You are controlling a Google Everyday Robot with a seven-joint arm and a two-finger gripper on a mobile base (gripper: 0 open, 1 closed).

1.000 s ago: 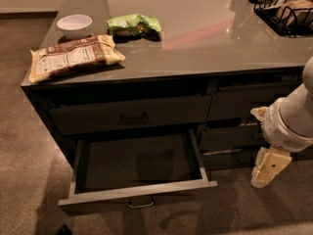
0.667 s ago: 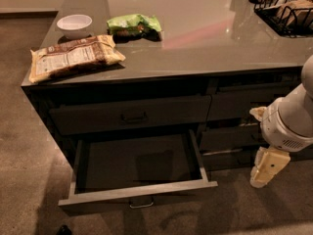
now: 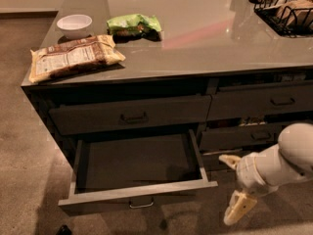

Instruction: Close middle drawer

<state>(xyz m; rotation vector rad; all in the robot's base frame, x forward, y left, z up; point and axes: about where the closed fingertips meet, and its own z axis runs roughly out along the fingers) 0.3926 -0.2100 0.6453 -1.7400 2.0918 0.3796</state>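
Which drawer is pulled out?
The middle drawer, low on the left: it sticks far out and shows its bare dark inside. The drawer above shows only its front. The gripper hangs low to its right.

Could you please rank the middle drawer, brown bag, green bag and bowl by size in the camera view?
1. middle drawer
2. brown bag
3. green bag
4. bowl
The pincer sits low, right of the drawer.
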